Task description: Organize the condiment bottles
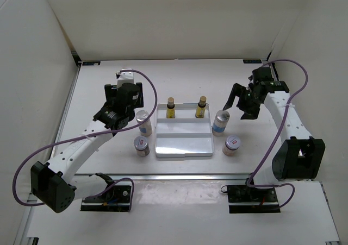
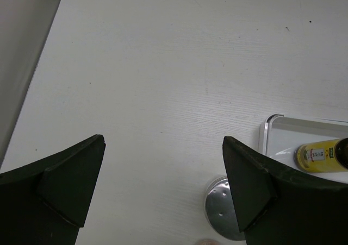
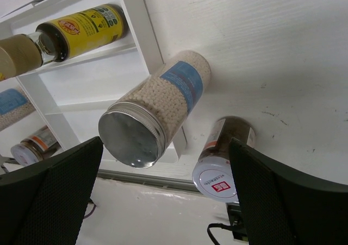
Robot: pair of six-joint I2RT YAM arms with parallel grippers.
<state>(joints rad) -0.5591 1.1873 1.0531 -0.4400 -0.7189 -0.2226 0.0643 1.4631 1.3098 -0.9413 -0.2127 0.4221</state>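
Right wrist view shows the blue-labelled bottle (image 3: 163, 101) standing upright, silver cap up, just outside the white tray (image 3: 147, 27). It sits below your right gripper (image 3: 166, 140), off-centre toward the left jaw, with both jaws spread wide and empty. Its long axis is vertical, so I'd drop straight down. Your left gripper (image 2: 163, 140) is also spread and holds nothing.

A white stepped tray (image 1: 183, 144) (apparently three tiers) rests on the table (image 1: 179, 76).
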